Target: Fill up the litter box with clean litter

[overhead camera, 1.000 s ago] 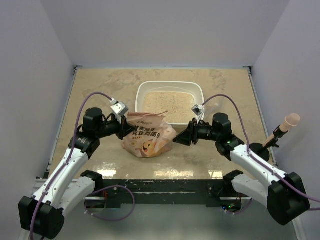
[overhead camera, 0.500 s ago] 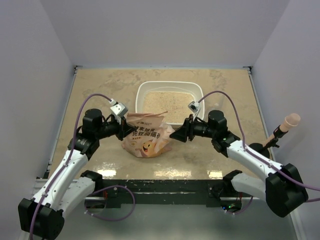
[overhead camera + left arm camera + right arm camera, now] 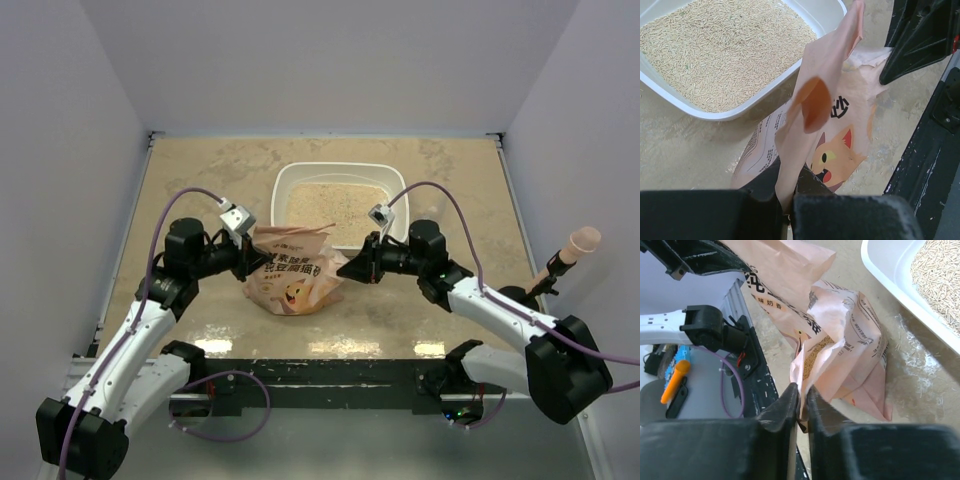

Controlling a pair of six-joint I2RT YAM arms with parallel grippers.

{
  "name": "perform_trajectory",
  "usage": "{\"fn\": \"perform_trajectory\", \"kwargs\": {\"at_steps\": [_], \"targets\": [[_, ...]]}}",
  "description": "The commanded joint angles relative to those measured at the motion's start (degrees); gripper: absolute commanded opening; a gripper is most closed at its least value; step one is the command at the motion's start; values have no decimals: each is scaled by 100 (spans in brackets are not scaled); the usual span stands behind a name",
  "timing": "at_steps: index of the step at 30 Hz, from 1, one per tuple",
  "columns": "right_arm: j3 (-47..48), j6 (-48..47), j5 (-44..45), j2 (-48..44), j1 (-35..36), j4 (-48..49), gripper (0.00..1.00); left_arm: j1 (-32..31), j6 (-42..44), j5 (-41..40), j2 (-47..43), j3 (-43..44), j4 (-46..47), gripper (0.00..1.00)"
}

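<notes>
While both arms reach toward the middle of the mottled beige worktop (image 3: 200, 180), the orange-pink soft printed bag (image 3: 295, 280) stands between them, just at the near side of the white shallow rectangular plastic litter box (image 3: 283, 185). The left pincer (image 3: 248, 262) is closed on the left upper edge of the bag. In the left wrist view its fingers (image 3: 840, 220) are narrow and press a thin fold of the bag (image 3: 835, 115) between them. The right pincer (image 3: 347, 270) holds the opposite edge. In the right wrist view its two fingers (image 3: 785, 405) are almost together, with a corner of the bag (image 3: 850, 340) pinched in the slit.

The bag is crumpled and leans a little. It shows a cartoon cat face and dark Chinese writing, and its mouth is partly open, with some granules visible inside.

The pale beige granular clean litter (image 3: 340, 205) lies inside the litter box and covers the whole floor in a flat layer below the rim (image 3: 765, 92). Some loose grains (image 3: 910, 340) are scattered on the worktop between the bag and the near wall of the litter box (image 3: 885, 270).
</notes>
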Motion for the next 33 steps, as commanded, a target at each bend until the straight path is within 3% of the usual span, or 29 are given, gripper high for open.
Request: {"fn": "perform_trajectory", "kwargs": {"at_steps": [1, 6, 11, 14, 17, 22, 30, 33], "targets": [[83, 51, 281, -32, 28, 360, 0, 30, -115, 141, -196, 31, 251, 0], [-223, 332, 64, -453, -287, 342, 0, 30, -132, 80, -284, 5, 216, 0], [-584, 464, -1202, -911, -1738, -308, 0, 30, -255, -183, -171, 154, 49, 0], [-821, 859, -1545, -990, -1826, -204, 0, 65, -412, -263, 84, 338, -170, 0], [-1497, 1851, -2054, -1253, -2028, 946, 0, 214, -649, -570, 208, 462, -347, 0], [-2245, 2870, -2520, -1763, -2099, 1993, 0, 512, -861, -650, 541, 681, -592, 0], [-2641, 3830, -2530, -2466, -2099, 1942, 0, 1110, -993, -219, 1491, 1173, -1584, 0], [-2537, 3744, -2469, -2590, -2099, 1444, 0, 1128, -1020, -140, 1597, 1288, -1805, 0]]}}
